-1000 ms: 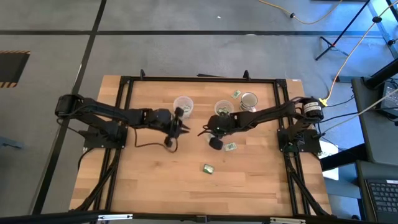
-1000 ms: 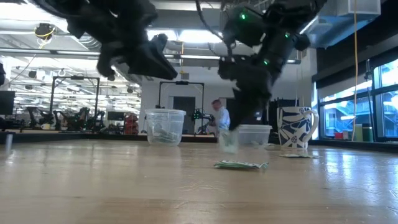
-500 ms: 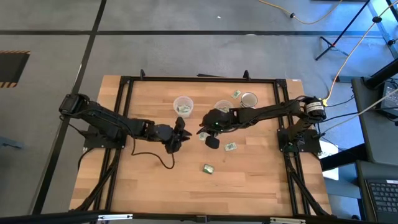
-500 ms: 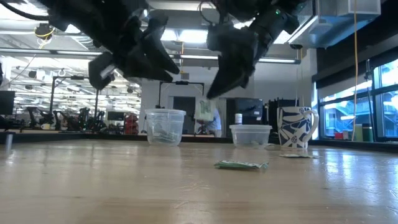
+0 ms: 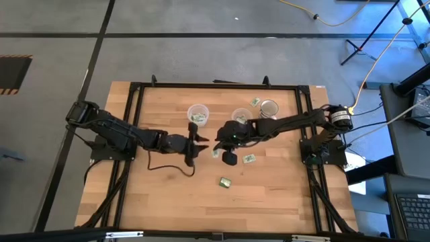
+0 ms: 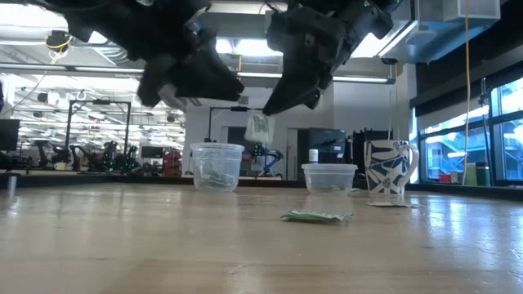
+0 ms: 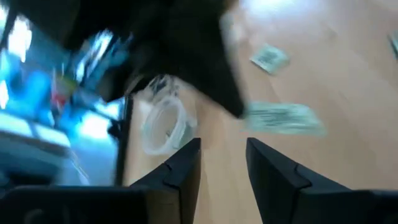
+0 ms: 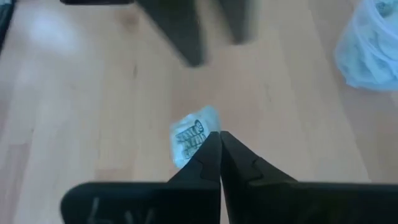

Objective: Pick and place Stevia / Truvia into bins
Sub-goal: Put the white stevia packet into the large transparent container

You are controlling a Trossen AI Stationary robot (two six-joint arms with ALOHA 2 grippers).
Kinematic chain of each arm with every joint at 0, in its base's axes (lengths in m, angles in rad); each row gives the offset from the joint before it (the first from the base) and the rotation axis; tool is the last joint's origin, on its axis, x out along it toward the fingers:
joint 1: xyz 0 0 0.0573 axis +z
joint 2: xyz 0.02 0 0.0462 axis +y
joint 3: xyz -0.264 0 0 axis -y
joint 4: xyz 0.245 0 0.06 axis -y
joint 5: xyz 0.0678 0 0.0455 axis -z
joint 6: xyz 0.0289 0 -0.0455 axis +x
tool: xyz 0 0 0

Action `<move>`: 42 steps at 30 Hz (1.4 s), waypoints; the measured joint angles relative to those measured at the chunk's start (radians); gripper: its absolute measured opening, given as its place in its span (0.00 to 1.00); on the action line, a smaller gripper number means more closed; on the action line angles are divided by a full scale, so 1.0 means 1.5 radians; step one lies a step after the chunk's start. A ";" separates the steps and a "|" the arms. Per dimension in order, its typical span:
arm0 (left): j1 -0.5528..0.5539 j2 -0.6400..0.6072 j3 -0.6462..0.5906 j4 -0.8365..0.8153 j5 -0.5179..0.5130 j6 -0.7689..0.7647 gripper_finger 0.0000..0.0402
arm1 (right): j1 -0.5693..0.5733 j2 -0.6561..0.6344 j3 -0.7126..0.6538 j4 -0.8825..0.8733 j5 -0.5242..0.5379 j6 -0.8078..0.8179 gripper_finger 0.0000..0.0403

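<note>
My right gripper (image 5: 216,144) hangs over the middle of the table, shut on one green and white Stevia sachet (image 6: 258,128) that is clear of the wood. My left gripper (image 7: 224,152) is open and empty just to the left of it (image 5: 197,141), its fingers pointing at the sachet (image 7: 283,118). Two clear cups, the bins, stand behind: the left one (image 5: 197,114) and the right one (image 5: 240,115), each with sachets inside. Loose sachets lie flat on the table at the right (image 5: 249,158), near the front (image 5: 225,181) and at the back (image 5: 255,101). My right gripper pinches one end of the sachet (image 8: 202,134) between the tips of its two fingers. The fingers come from the table's right, slanting down. The sachet hangs below the tips (image 6: 258,128), lifted clear of the table.
A blue and white mug (image 5: 269,107) stands at the back right beside the right cup. A black cable (image 5: 168,168) loops on the wood below my left arm. Black frame rails (image 5: 134,134) run along the table's sides.
My right gripper has risen from the table and shifted a little toward the left edge, lifting the sachet clear so that it now hangs in the air. My left gripper has barely moved, only turning a little and opening a little wider.
</note>
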 joint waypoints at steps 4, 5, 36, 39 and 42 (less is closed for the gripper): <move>0.022 0.000 0.000 0.000 0.028 -0.175 0.31 | 0.016 0.000 0.000 0.003 0.049 -0.017 0.00; 0.027 0.000 0.000 0.001 0.045 -0.210 0.31 | 0.020 0.000 0.000 0.002 0.072 -0.017 0.00; 0.096 0.000 0.000 -0.001 0.210 -0.622 0.31 | 0.047 -0.001 0.001 0.081 0.160 -0.069 0.00; 0.096 0.000 0.000 -0.009 0.210 -0.615 0.31 | 0.047 -0.001 0.001 0.082 0.160 -0.068 0.00; 0.096 0.000 0.000 -0.017 0.210 -0.589 0.30 | 0.047 -0.001 0.001 0.082 0.160 -0.067 0.00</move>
